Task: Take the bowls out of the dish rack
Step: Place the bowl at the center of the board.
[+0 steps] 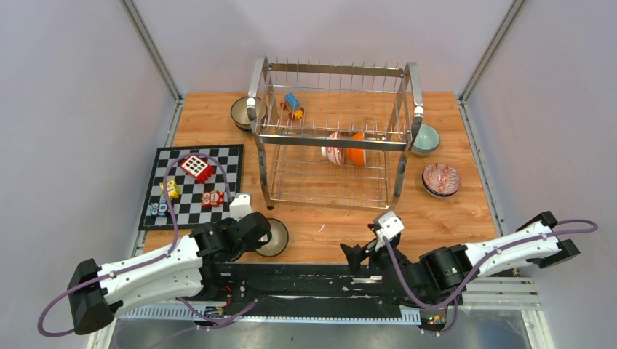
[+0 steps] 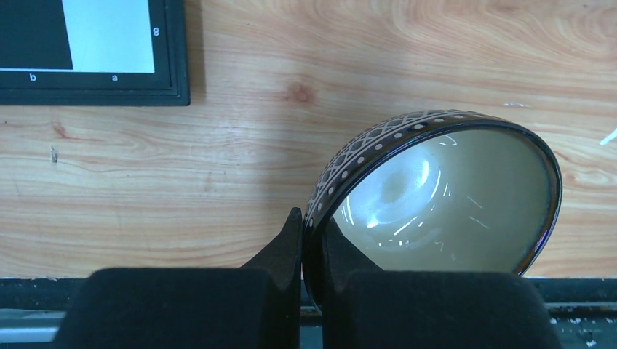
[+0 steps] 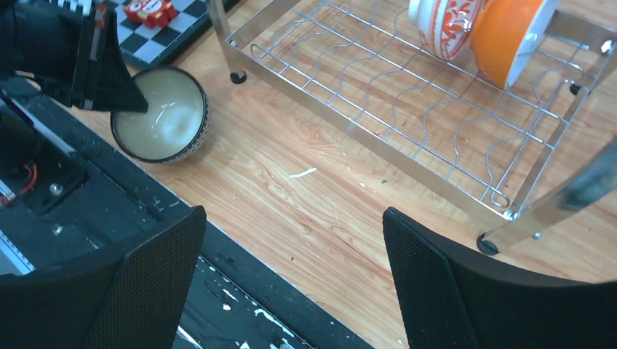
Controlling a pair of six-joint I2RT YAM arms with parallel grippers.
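The wooden worktop [image 1: 327,218] carries the dish rack [image 1: 305,138] at its middle, with a chequered board [image 1: 218,160] to the left of it. The rack is nearly unloaded. Only two bowls stand in it, on edge side by side on the lower tier: a red-and-white bowl [image 1: 334,149] and an orange bowl [image 1: 356,149].

Three others sit out on the wood:
- a brown bowl [image 1: 244,113] by the rack's far left corner
- a green bowl [image 1: 426,138] by its right end
- a red patterned bowl [image 1: 441,179] nearer on the right

The left end effector [image 2: 311,225] is clenched on the rim of a dark bowl [image 2: 451,196], one finger inside and one outside. This bowl is near the front edge, just in front of the rack's left leg. It is tilted, and I cannot tell whether its foot touches the wood.

The right end effector [image 3: 292,214] is released and empty, raised in front of the rack.

The step in hand looks like setting this bowl down. The next move calls for levelling it, lowering it until it rests flat, then letting go and backing off without tipping it. After that, the free right arm seems best placed to reach into the lower tier, pinch a rim and draw that bowl out beneath the upper tier.

A small toy block [image 1: 293,102] on the upper tier is no part of the job.
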